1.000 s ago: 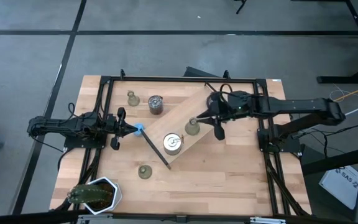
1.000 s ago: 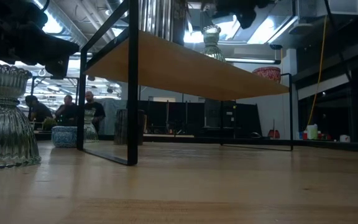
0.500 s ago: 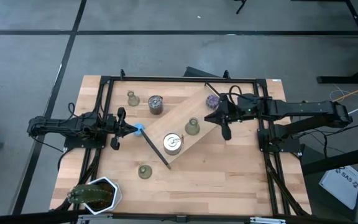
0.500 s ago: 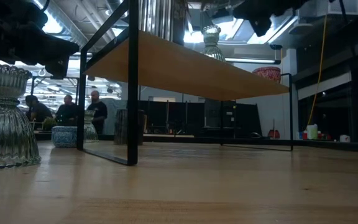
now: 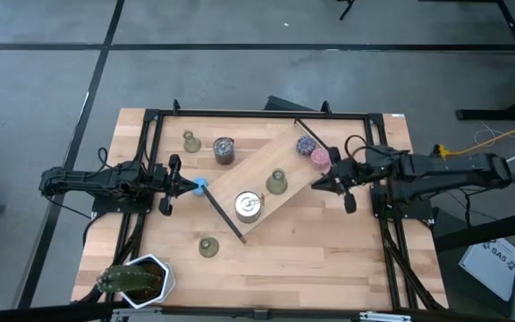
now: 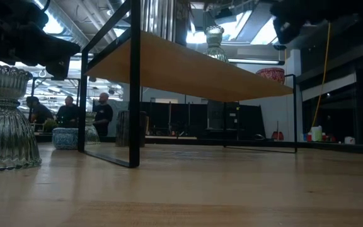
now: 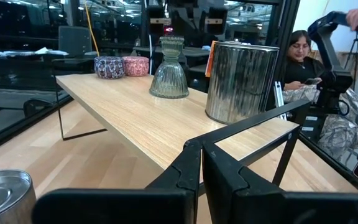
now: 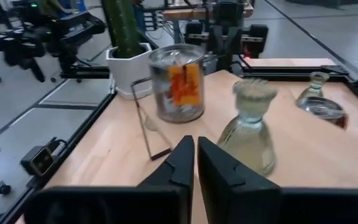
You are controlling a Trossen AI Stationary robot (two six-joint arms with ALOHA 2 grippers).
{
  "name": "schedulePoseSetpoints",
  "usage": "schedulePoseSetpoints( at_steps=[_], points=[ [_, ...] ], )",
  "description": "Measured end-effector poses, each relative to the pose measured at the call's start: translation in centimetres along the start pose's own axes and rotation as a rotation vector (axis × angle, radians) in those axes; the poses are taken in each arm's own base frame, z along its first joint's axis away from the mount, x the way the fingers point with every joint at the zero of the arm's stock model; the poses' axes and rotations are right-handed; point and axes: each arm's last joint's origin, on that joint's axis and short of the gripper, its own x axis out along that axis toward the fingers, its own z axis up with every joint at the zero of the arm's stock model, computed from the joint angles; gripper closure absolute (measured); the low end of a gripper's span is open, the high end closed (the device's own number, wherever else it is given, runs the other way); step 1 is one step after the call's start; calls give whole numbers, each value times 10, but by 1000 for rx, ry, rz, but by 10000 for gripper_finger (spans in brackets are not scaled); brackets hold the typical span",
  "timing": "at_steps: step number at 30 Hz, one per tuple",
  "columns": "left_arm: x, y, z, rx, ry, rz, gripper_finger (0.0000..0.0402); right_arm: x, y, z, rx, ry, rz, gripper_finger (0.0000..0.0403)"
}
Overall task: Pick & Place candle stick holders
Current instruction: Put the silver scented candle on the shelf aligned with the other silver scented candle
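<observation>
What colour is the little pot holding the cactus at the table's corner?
White. The pot shows best in the high view, with the green cactus standing in it.

Even, soft overhead light on the surface (image 5: 329,250) leaves faint shadows. The low view is backlit by bright ceiling lamps (arms mere silhouettes). The right wrist view is motion-blurred.
</observation>
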Motion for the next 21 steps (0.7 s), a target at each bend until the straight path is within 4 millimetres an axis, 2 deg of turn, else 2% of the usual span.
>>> schedulePoseSetpoints(
  at_steps=[6,13,21],
  points=[
    [0,0,0,0,0,0,390,-15,5,-28,-15,-53,33,393],
    [0,0,0,0,0,0,391,-25,3,-64,-36,-169,-24,393],
    [0,0,0,0,0,0,389,-29,1,-89,-42,-274,-59,393]
  ],
)
